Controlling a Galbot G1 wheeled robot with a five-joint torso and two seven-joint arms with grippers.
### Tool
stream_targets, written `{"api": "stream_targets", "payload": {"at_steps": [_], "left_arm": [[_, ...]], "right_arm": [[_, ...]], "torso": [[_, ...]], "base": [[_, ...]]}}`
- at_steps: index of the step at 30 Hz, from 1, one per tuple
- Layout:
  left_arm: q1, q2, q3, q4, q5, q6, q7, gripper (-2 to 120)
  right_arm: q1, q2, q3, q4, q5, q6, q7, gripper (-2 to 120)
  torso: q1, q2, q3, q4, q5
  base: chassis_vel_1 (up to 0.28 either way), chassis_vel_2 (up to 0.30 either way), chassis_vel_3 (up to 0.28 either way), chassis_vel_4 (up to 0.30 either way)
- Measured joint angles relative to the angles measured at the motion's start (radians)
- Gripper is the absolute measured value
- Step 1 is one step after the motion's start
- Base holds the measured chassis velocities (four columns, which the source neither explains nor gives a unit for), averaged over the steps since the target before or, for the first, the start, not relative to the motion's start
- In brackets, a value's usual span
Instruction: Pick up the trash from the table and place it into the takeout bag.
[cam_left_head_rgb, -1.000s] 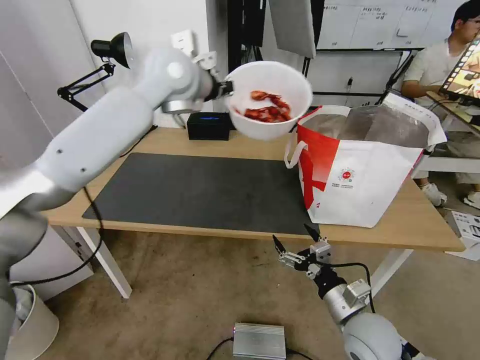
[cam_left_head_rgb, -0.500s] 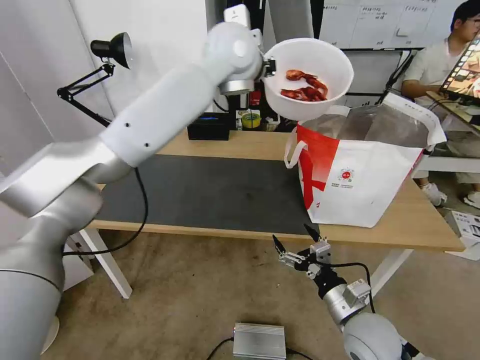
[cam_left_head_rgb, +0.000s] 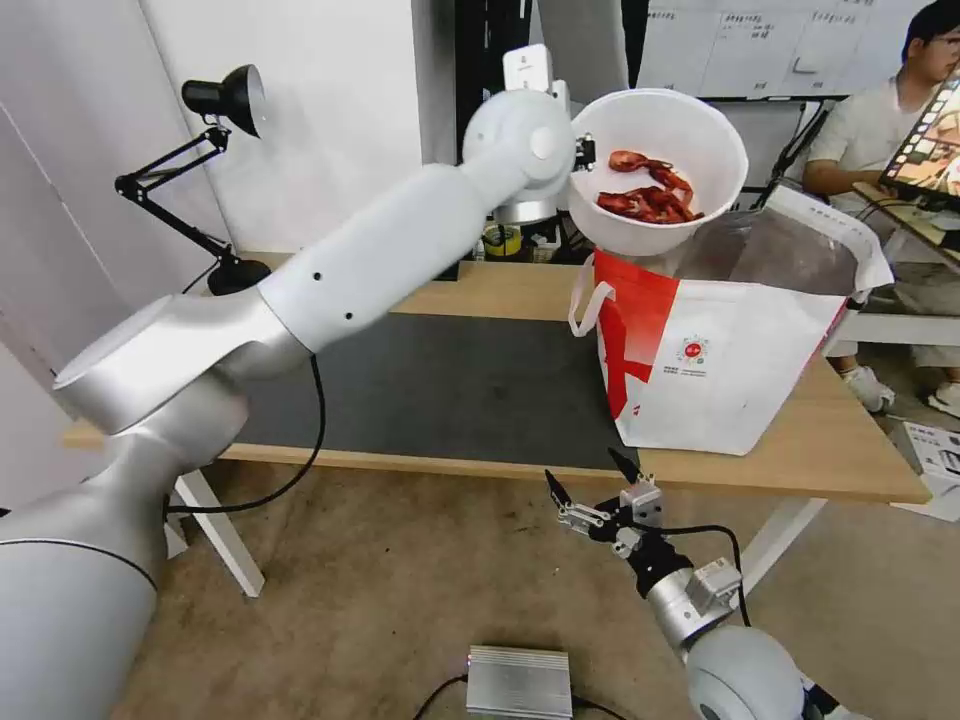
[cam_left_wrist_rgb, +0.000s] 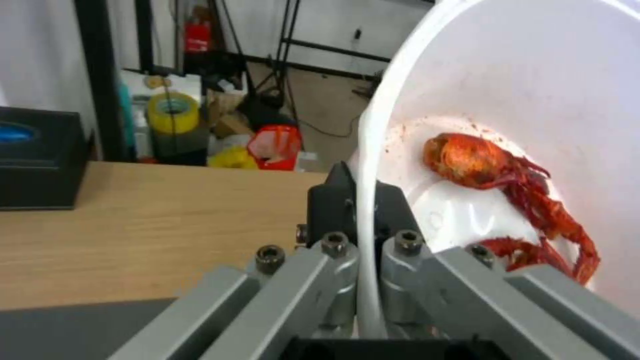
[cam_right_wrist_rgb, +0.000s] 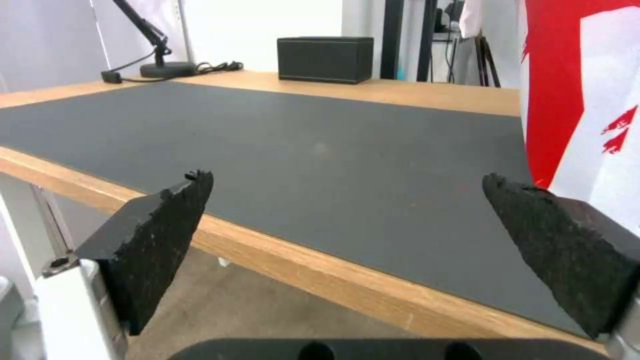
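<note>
My left gripper (cam_left_head_rgb: 583, 155) is raised high and shut on the rim of the white bowl (cam_left_head_rgb: 650, 120), which holds red crayfish shells (cam_left_head_rgb: 650, 195). The bowl tilts slightly and hangs over the back left corner of the open takeout bag (cam_left_head_rgb: 720, 350). In the left wrist view the gripper (cam_left_wrist_rgb: 363, 220) pinches the bowl's rim (cam_left_wrist_rgb: 373, 125), with the shells (cam_left_wrist_rgb: 507, 185) inside. The bag stands at the right end of the table (cam_left_head_rgb: 500, 290), beside the dark mat (cam_left_head_rgb: 450, 380). My right gripper (cam_left_head_rgb: 590, 478) is open just in front of the table's front edge; the right wrist view shows it (cam_right_wrist_rgb: 347, 200) facing the mat (cam_right_wrist_rgb: 320, 140).
A black desk lamp (cam_left_head_rgb: 225, 100) stands at the table's back left. A black box (cam_right_wrist_rgb: 325, 59) sits at the back edge. A silver box (cam_left_head_rgb: 518, 682) lies on the floor near my base. A person sits behind the bag at the back right.
My left arm has carried the bowl to the right and upward, from above the table's back middle to over the bag's corner. The right arm has not moved.
</note>
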Motion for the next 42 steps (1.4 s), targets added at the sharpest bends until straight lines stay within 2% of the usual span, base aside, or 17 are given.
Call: {"api": "stream_targets", "payload": {"at_steps": [7,10,13,21,29,32,35,42], "left_arm": [[0.008,-0.047,0.016,0.033,0.028,-0.029,0.017,0],[0.011,-0.085,0.045,0.055,0.052,-0.059,0.025,0],[0.013,-0.095,0.067,0.065,0.082,-0.076,0.042,0],[0.04,-0.09,0.127,0.05,0.191,-0.122,0.124,0],[0.051,-0.057,0.157,0.012,0.205,-0.125,0.131,0],[0.053,-0.04,0.162,-0.01,0.191,-0.115,0.135,0],[0.051,-0.017,0.166,-0.04,0.152,-0.064,0.141,0],[0.036,-0.007,0.177,-0.053,0.122,0.021,0.161,0]], "right_arm": [[0.0,0.0,0.0,0.0,0.0,0.0,0.0,100],[0.0,0.0,0.0,0.0,0.0,0.0,0.0,100],[0.0,0.0,0.0,0.0,0.0,0.0,0.0,100],[0.0,0.0,0.0,0.0,0.0,0.0,0.0,100],[0.0,0.0,0.0,0.0,0.0,0.0,0.0,100],[0.0,0.0,0.0,0.0,0.0,0.0,0.0,100],[0.0,0.0,0.0,0.0,0.0,0.0,0.0,100],[0.0,0.0,0.0,0.0,0.0,0.0,0.0,100]], "torso": [[0.0,0.0,0.0,0.0,0.0001],[0.0,0.0,0.0,-0.0001,0.0001],[0.0,0.0,0.0,-0.0001,0.0],[0.0,0.0,0.0,-0.0001,0.0],[0.0,0.0,0.0,0.0,-0.0001],[0.0,0.0,0.0,0.0,-0.0002],[0.0,0.0,0.0,0.0001,-0.0002],[0.0,0.0,0.0,0.0,-0.0002]], "base": [[0.0,0.0,0.0,0.0],[0.0,0.0,0.0,0.0],[0.0,0.0,0.0,0.0],[0.0,0.0,0.0,0.0],[0.0,0.0,0.0,0.0],[0.0,0.0,0.0,0.0],[0.0,0.0,0.0,0.0],[0.0,0.0,0.0,0.0]]}}
